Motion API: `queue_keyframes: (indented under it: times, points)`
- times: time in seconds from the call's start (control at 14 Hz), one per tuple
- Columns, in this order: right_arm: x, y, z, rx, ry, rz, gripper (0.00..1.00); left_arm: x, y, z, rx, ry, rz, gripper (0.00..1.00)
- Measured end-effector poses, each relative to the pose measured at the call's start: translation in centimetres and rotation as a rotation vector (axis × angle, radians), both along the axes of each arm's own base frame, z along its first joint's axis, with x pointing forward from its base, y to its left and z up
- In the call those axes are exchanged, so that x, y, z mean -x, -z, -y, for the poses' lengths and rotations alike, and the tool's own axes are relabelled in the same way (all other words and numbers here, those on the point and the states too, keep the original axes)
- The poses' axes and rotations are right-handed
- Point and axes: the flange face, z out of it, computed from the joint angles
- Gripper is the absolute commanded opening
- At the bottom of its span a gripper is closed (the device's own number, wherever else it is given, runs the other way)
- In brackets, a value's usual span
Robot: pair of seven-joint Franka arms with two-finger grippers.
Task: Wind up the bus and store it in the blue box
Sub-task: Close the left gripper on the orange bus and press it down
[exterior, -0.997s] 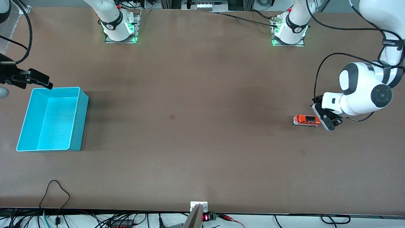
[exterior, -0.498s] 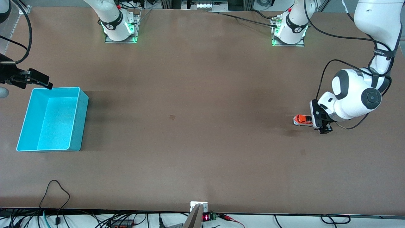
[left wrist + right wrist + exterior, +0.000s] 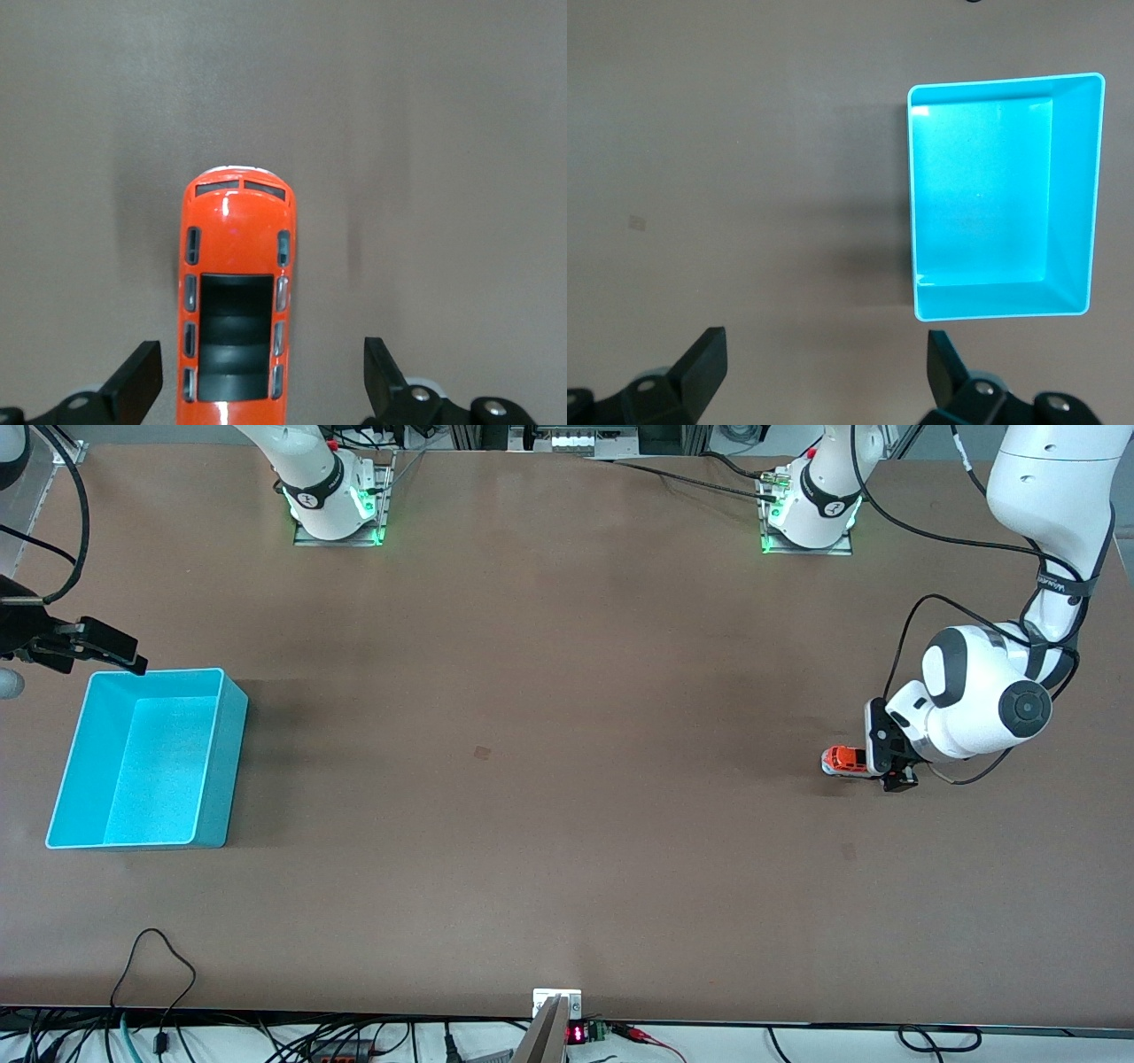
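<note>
The small orange-red bus (image 3: 841, 761) stands on the table toward the left arm's end. The left wrist view shows its dark roof window (image 3: 236, 336). My left gripper (image 3: 887, 760) is down over the bus's rear half and hides it in the front view. It is open (image 3: 257, 382), with one finger on each side of the bus and gaps between them and its sides. The empty blue box (image 3: 232, 766) sits toward the right arm's end. My right gripper (image 3: 111, 646) hangs open (image 3: 824, 363) beside the box (image 3: 979, 195) and holds nothing.
A small dark mark (image 3: 483, 753) lies on the brown table between box and bus. Both arm bases (image 3: 332, 505) (image 3: 811, 514) stand along the table's back edge. Cables (image 3: 159, 957) trail over the edge nearest the front camera.
The left arm has turned its open gripper and lowered it over the bus's rear half. The right arm and the box have not moved.
</note>
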Motion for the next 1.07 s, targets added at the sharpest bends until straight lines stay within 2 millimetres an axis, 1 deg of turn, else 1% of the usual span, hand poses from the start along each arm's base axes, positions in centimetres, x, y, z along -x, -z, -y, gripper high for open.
queue_keyframes:
  times: [0.43,0.57,0.78,0.85,0.93,1.07]
  points:
    - [0.0,0.0,0.0,0.0,0.0,0.0,1.0,-0.2,0.2,0.3,0.0,0.005,0.023,0.92]
    - [0.0,0.0,0.0,0.0,0.001,0.0,1.0,-0.2,0.4,0.7,0.003,0.011,0.02,0.87]
    - [0.0,0.0,0.1,0.0,0.001,0.0,1.0,-0.1,0.9,1.4,0.009,0.023,0.013,0.83]
    - [0.0,0.0,0.1,0.0,0.001,0.0,1.0,-0.1,1.1,1.6,0.011,0.025,0.01,0.79]
    - [0.0,0.0,0.1,0.0,0.002,0.0,1.0,-0.1,1.2,1.7,0.012,0.026,0.009,0.62]
    - [0.0,0.0,0.1,0.0,0.002,0.0,1.0,-0.2,1.2,1.7,0.012,0.027,0.013,0.46]
